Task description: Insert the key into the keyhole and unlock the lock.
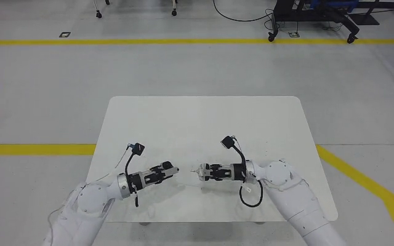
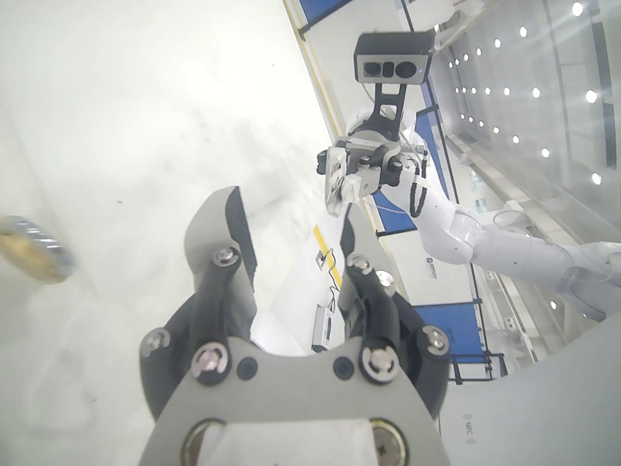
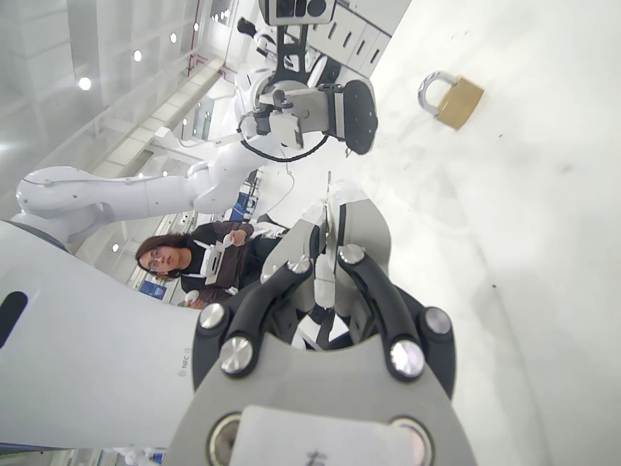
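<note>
So: one white rounded-corner table (image 1: 203, 117), smooth top with a few small dark specks, and two black-and-grey metal pincers over it, pointing tip to tip with a small gap between them. The right pincer (image 3: 334, 218) is squeezed tight on one thin flat silver metal key (image 3: 329, 186), seen edge-on, its blade poking out past the fingertips. The left pincer (image 2: 292, 232) is spread wide with nothing in it, and it sits straight ahead of the key's tip. One blocky brass-coloured padlock (image 3: 453, 101) with a curved shiny silver shackle lies flat on the table past the right pincer's tips and off to one side, well apart from the key. It's off to the side of the left pincer too, not touching either finger.
</note>
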Controlling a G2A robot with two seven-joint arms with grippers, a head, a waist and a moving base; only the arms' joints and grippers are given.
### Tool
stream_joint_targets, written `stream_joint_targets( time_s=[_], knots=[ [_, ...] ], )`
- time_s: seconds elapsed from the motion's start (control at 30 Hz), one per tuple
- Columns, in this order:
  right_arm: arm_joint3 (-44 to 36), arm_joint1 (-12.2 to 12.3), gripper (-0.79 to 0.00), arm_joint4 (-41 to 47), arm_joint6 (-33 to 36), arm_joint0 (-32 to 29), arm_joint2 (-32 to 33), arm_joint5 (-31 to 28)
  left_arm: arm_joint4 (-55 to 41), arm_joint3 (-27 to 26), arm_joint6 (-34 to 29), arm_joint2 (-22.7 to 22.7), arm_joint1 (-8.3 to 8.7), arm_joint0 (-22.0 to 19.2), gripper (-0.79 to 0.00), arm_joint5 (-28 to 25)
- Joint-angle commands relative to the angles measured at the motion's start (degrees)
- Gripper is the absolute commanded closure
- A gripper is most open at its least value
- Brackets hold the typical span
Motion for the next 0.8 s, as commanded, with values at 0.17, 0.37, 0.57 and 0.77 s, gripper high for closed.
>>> stream_joint_targets(
  time_s=[0.17,0.37,0.57,0.77],
  knots=[
    [1.7,1.6,0.0,4.9,-5.3,-2.6,8.0,-6.6,5.4,-5.6,-2.7,-11.8,2.47,6.4,-0.785,3.6],
    [1.5,1.7,0.0,5.0,-6.1,-3.1,8.8,-6.9,27.2,-14.4,-8.2,-7.4,3.16,5.5,-0.785,16.6],
    [1.5,1.7,0.0,5.0,-6.1,-3.1,8.8,-6.9,32.7,-12.2,-15.8,3.0,1.9,-5.8,-0.785,30.3],
    [1.5,1.7,0.0,5.0,-6.1,-3.1,8.8,-6.9,35.0,-6.8,-20.3,11.0,0.28,-15.5,-0.671,39.6]
  ],
)
